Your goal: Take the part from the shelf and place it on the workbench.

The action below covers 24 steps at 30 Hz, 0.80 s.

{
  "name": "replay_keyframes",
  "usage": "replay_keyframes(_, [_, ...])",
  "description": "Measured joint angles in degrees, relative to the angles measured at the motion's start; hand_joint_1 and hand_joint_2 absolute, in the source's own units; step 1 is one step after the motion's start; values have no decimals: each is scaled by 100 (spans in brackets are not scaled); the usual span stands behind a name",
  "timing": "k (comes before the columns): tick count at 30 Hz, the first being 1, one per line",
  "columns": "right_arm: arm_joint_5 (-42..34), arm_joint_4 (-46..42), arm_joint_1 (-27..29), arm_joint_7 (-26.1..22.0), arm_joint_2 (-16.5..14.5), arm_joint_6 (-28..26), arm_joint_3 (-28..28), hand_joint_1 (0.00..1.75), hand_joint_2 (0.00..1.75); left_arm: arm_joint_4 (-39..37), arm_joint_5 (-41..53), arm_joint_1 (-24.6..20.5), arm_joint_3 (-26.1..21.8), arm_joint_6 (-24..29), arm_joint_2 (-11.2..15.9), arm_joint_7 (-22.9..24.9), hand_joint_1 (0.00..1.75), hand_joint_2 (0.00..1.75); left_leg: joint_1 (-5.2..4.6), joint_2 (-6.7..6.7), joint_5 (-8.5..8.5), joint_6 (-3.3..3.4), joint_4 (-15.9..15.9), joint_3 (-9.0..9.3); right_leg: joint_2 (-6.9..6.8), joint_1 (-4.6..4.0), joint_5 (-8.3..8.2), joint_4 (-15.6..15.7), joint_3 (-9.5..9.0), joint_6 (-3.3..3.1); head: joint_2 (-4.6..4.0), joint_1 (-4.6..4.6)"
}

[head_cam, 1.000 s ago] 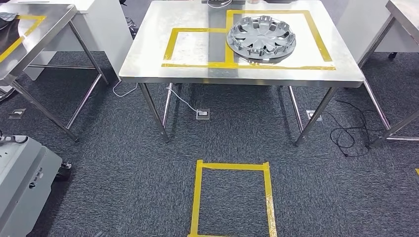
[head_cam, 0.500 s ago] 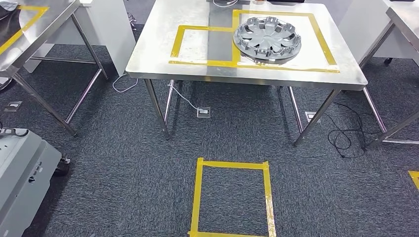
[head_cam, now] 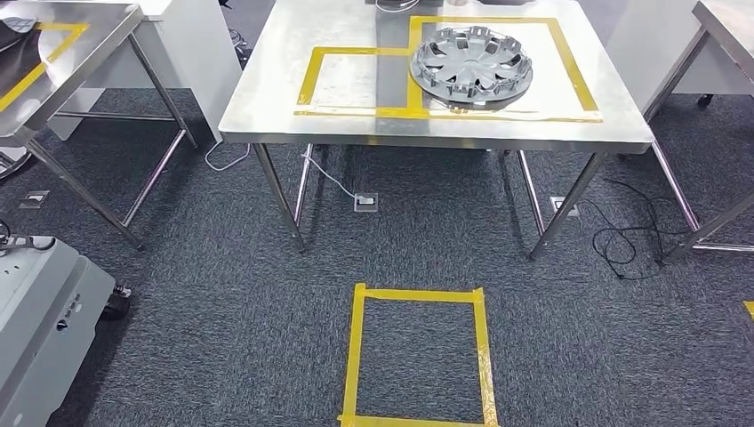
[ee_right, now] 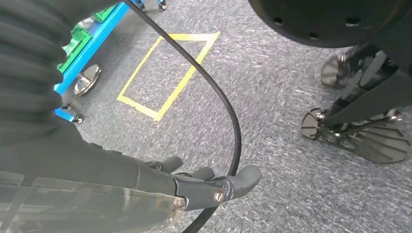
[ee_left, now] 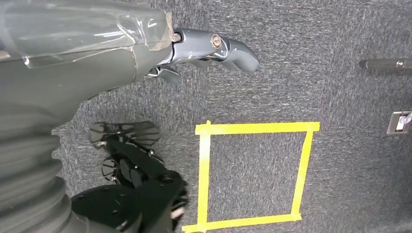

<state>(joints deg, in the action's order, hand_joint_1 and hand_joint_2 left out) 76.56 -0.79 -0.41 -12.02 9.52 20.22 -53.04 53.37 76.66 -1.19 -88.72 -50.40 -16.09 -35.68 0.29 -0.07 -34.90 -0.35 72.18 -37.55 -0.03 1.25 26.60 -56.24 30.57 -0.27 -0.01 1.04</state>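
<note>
The part (head_cam: 470, 63), a round silver wheel cover, lies flat on the steel table (head_cam: 267, 98) straight ahead, inside the larger yellow tape outline, on the table's right half and toward its far edge. It is round, so it has no long axis to line up with; any rim would serve a grasp. Both arms hang low at the robot's sides, well short of the table. The left hand (ee_left: 204, 51) holds nothing, its fingers loosely extended over the carpet beside a taped floor square (ee_left: 252, 174). The right hand (ee_right: 204, 187) is likewise empty, fingers slightly curled but apart, with a black cable (ee_right: 228, 121) passing just by the fingertips; whether they touch it I cannot tell. Since the part sits right of the table's centre, the right hand looks the nearer. If the part already rests on the workbench, the task may be essentially complete.
</note>
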Motion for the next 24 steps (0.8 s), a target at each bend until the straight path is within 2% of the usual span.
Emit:
replay_keyframes(1, [-5,-2,1,2,-2,-1,-5,0,175,-13,3,3,-1,16,4,9,0,175,7,0,-16,-5,156,-63,0,-5,-3,-1,4,-3,0,1])
replay_keyframes(2, [-21,-11,1,4,-4,-3,-7,0,175,-37,-1,9,9,41,12,25,0,175,12,0,88,1,65,-9,1,-10,-4,-1,1,-4,0,1])
replay_keyframes(3, [-59,-29,1,9,-8,-13,0,0,175,-71,-24,16,34,78,26,48,0,175,12,0,284,21,-257,156,3,-16,-4,-1,-9,-4,1,1])
replay_keyframes(5, [-190,-80,-4,22,-30,-42,36,0,87,-151,-129,27,137,173,63,114,0,87,-7,0,643,93,-1101,575,4,-35,-7,-1,-21,5,1,-3])
replay_keyframes(6, [-275,-109,-10,33,-42,-66,67,0,44,-190,-209,29,207,227,84,149,0,44,-25,0,728,125,-1375,703,3,-44,-14,-3,-10,18,1,-3])
replay_keyframes(7, [-366,-138,-16,46,-54,-90,105,0,0,-229,-299,32,283,287,102,192,0,0,-42,1,745,149,-1500,750,2,-50,-23,-2,5,39,1,-4])
replay_keyframes(10, [-650,-217,-16,95,-82,-164,248,0,0,-341,-594,72,533,476,160,324,0,0,-51,3,794,216,-1587,741,0,-46,-51,30,28,135,1,-5])
replay_keyframes(11, [-733,-238,-4,109,-90,-187,295,0,0,-372,-682,82,619,530,170,358,0,0,-40,5,834,248,-1640,754,0,-44,-10,-18,58,151,0,-8])
replay_keyframes(12, [-825,-262,11,124,-96,-214,352,0,0,-409,-776,86,722,590,179,400,0,0,-29,8,874,278,-1691,761,1,-43,98,-197,147,145,0,-14])
replay_keyframes(13, [-925,-285,30,139,-103,-242,414,0,0,-450,-874,90,835,654,191,446,0,0,-22,11,901,296,-1719,759,1,-36,259,-508,300,125,-1,-21])
replay_keyframes(15, [-1159,-320,80,175,-117,-303,559,0,0,-522,-1101,102,1087,805,226,556,0,0,-39,15,917,314,-1719,727,2,-35,592,-1328,675,99,-1,-28])
replay_keyframes(16, [-1275,-330,113,195,-128,-332,631,0,0,-549,-1218,107,1212,880,240,609,0,0,-46,16,919,316,-1716,721,2,-33,657,-1578,781,115,-1,-28])
replay_keyframes(17, [-1385,-337,150,215,-138,-360,702,0,0,-567,-1332,108,1333,952,257,659,0,0,-49,14,919,316,-1711,721,2,-31,632,-1612,780,148,-1,-29])
replay_keyframes(18, [-1492,-341,190,232,-149,-388,775,0,0,-584,-1443,107,1457,1022,274,710,0,0,-49,10,916,311,-1702,726,1,-26,510,-1372,647,195,-1,-30])
replay_keyframes(19, [-1592,-344,224,245,-160,-412,844,0,0,-597,-1546,106,1576,1086,291,755,0,0,-50,6,908,299,-1686,729,0,-21,349,-969,437,237,-1,-30])
replay_keyframes(20, [-1693,-347,252,262,-170,-440,916,0,0,-608,-1650,105,1700,1155,311,801,0,0,-64,4,891,276,-1650,718,0,-25,207,-544,227,252,-1,-32])
replay_keyframes(21, [-1800,-352,276,277,-180,-468,990,0,0,-621,-1757,104,1829,1225,332,848,0,0,-77,4,873,249,-1613,701,3,-26,102,-215,68,241,-1,-30])
replay_keyframes(22, [-1899,-358,296,293,-191,-496,1060,0,0,-633,-1858,104,1947,1290,358,893,0,0,-90,5,860,224,-1583,681,6,-33,59,-48,-7,210,-1,-29])
replay_keyframes(24, [-2050,-372,329,317,-206,-538,1166,0,0,-656,-2011,106,2122,1390,393,961,0,0,-95,5,855,192,-1561,658,13,-47,44,-5,-17,149,-1,-24])
